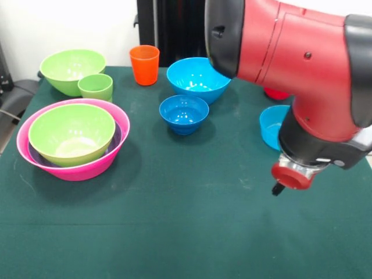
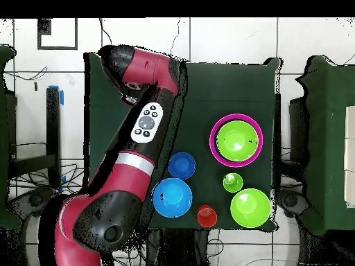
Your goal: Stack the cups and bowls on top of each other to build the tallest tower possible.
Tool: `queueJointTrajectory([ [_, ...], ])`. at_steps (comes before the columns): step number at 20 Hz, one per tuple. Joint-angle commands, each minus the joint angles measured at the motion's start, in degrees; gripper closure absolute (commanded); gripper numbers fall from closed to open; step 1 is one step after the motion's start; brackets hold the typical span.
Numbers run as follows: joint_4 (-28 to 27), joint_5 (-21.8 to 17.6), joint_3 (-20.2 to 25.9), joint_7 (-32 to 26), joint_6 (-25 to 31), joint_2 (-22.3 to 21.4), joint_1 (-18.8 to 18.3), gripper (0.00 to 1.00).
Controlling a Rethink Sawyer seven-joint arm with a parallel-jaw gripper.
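Inside glossy round pink bowl (image 1: 87, 170): purple, lime bowl (image 1: 71, 133) nested.

Glossy red arm (image 1: 302, 52) with black joint caps, a white band and a grey button panel (image 2: 146, 123)

Bright, even light; soft shadows under the bowls (image 1: 185, 114), glossy highlights.
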Motion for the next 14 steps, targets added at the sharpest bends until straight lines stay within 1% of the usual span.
queueJointTrajectory([
  [1, -5.63, 2.53, 0.44, 16.48, 6.84, 0.13, -1.28, 0.00],
  [7, -7.08, 4.17, -0.84, 17.27, 7.94, 0.68, -1.48, 0.00],
  [8, -7.52, 4.81, -1.21, 17.88, 9.16, 0.14, -1.25, 0.00],
  [13, -5.08, 5.60, -1.68, 17.64, 9.64, -1.70, 0.20, 0.00],
  [14, -5.70, 6.14, -1.97, 18.14, 9.80, -1.20, 0.32, 0.00],
])
